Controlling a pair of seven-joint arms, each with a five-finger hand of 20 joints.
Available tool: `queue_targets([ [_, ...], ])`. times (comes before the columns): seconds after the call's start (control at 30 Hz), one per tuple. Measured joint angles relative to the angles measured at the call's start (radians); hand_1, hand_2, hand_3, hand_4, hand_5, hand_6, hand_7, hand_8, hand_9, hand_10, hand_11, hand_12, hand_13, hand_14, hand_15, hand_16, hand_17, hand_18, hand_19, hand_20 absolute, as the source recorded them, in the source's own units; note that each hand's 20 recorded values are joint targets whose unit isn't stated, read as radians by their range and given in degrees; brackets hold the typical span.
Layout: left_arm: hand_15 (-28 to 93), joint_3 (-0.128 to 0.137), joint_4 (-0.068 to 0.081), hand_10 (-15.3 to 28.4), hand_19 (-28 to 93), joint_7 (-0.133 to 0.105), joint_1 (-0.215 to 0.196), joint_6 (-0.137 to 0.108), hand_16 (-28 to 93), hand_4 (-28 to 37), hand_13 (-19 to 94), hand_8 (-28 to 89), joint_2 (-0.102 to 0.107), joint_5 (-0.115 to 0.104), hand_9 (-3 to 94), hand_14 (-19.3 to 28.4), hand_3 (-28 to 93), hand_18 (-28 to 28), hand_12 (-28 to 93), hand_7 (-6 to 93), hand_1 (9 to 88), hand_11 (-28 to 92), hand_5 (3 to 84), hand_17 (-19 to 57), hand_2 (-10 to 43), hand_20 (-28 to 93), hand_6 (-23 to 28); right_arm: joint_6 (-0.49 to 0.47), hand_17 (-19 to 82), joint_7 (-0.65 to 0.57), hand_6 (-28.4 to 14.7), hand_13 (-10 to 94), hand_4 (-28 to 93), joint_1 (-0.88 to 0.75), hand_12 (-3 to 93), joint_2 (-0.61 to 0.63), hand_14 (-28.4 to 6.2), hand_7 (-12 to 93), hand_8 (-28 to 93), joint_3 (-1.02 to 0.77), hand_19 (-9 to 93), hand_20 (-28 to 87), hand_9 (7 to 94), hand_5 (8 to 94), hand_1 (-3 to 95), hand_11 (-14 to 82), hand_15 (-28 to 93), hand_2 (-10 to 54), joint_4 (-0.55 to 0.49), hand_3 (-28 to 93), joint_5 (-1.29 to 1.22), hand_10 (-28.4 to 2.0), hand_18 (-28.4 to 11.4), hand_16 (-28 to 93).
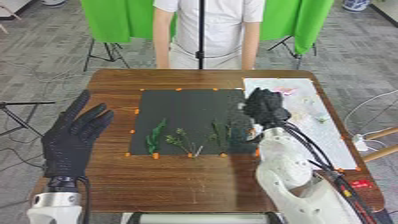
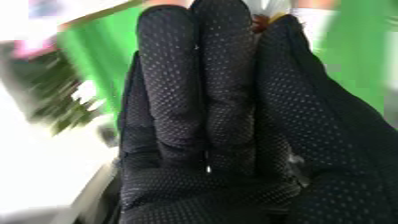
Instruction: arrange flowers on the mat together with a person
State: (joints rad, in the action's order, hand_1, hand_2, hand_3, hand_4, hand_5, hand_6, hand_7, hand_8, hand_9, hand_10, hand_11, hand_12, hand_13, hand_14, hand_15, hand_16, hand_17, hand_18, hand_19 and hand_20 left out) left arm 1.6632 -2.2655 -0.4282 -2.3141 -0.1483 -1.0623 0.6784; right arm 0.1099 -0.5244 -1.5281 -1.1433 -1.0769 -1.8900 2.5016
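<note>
Hanging over the place where the dark mat (image 1: 178, 107) and the white sheet (image 1: 336, 147) meet, the robot's right hand (image 1: 265, 106) wears a black glove, bumpy like a tiny net. In the right wrist view, its fingers are long and close together, with the thumb near their tips. They pinch a small thing (image 2: 262, 22) with red-brown and yellow on it; I can't tell if it is a flower. The left hand (image 1: 69, 145) is off to the left side of the mat, with its fingers straight and the thumb spread wide, holding nothing.

The mat looks flat and plain, with little orange bits (image 1: 155, 156) around its edge. Green stems lie on it: a leafy one (image 1: 154, 136) at the left, a thin, branchy one (image 1: 185, 142) by the middle, and skinny stems (image 1: 218, 133) more to the right. On the white sheet there are soft pink flowers (image 1: 284, 91) and a bit of green (image 1: 321, 119). The table (image 1: 204, 195) is brown wood. Behind it, on the floor, is a round blue and white pot (image 1: 355, 4); I can't see what is in it.
</note>
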Motion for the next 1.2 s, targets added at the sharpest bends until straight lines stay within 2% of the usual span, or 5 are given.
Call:
queue_targets([
  [0.2, 45, -0.004, -0.004, 20.5, 67, -0.015, 0.016, 0.001, -9, -28.3, 29, -9, 0.02, -0.003, 35.9, 27.1, 76, 27.2, 10, 10.1, 19.2, 23, 34.1, -5.0, 8.2, 7, 7.5, -0.082, 16, 0.172, 4.8, 73, -28, 0.106, 26.6, -0.152, -6.7, 12, -2, 0.121, 65, 6, 89.5, 87.3, 51.7, 20.0, 54, -9.5, 0.048, 69, -0.06, -8.0, -16.0, 15],
  [0.33, 46, -0.027, -0.004, 20.5, 67, -0.049, 0.044, 0.011, -9, -28.3, 29, -9, 0.039, -0.036, 36.1, 27.1, 76, 27.4, 10, 10.2, 19.1, 23, 34.3, -4.8, 8.2, 7, 7.5, -0.112, 14, 0.222, 6.1, 70, -28, 0.164, 23.5, -0.234, -7.0, 11, -3, 0.194, 56, 10, 84.2, 87.2, 51.8, 14.7, 46, -9.5, 0.111, 68, -0.063, -8.8, -16.1, 18],
  [0.5, 46, -0.046, -0.004, 20.5, 68, -0.064, 0.091, 0.012, -9, -28.3, 29, -9, 0.067, -0.04, 36.4, 27.1, 76, 27.5, 11, 10.5, 19.1, 23, 34.5, -4.7, 8.1, 7, 7.5, -0.142, 11, 0.219, 7.2, 61, -28, 0.221, 12.8, -0.281, -9.1, 11, -4, 0.268, 48, 11, 70.9, 87.6, 52.8, 13.8, 38, -9.5, 0.168, 65, -0.116, -10.6, -16.4, 12],
  [0.83, 47, -0.081, -0.003, 20.7, 68, -0.095, 0.165, 0.012, -9, -28.3, 29, -9, 0.115, -0.049, 36.5, 27.2, 76, 27.5, 11, 10.8, 19.2, 24, 34.8, -4.6, 8.2, 7, 7.7, -0.144, 9, 0.218, 9.2, 54, -28, 0.288, 11.2, -0.312, -10.3, 11, -5, 0.387, 44, 11, 65.2, 86.2, 55.9, 12.7, 33, -9.5, 0.273, 58, -0.101, -10.4, -16.3, 12],
  [1.2, 47, -0.094, -0.002, 20.8, 68, -0.092, 0.196, 0.02, -9, -28.3, 29, -9, 0.123, -0.053, 36.6, 27.2, 77, 27.6, 11, 10.8, 19.4, 24, 34.8, -4.6, 8.1, 7, 7.8, -0.106, 8, 0.166, 10.5, 51, -28, 0.395, 10.9, -0.313, -11.3, 11, -7, 0.5, 44, 12, 62.6, 81.2, 58.1, 12.6, 31, -9.5, 0.35, 48, -0.077, -10.6, -16.7, 13],
])
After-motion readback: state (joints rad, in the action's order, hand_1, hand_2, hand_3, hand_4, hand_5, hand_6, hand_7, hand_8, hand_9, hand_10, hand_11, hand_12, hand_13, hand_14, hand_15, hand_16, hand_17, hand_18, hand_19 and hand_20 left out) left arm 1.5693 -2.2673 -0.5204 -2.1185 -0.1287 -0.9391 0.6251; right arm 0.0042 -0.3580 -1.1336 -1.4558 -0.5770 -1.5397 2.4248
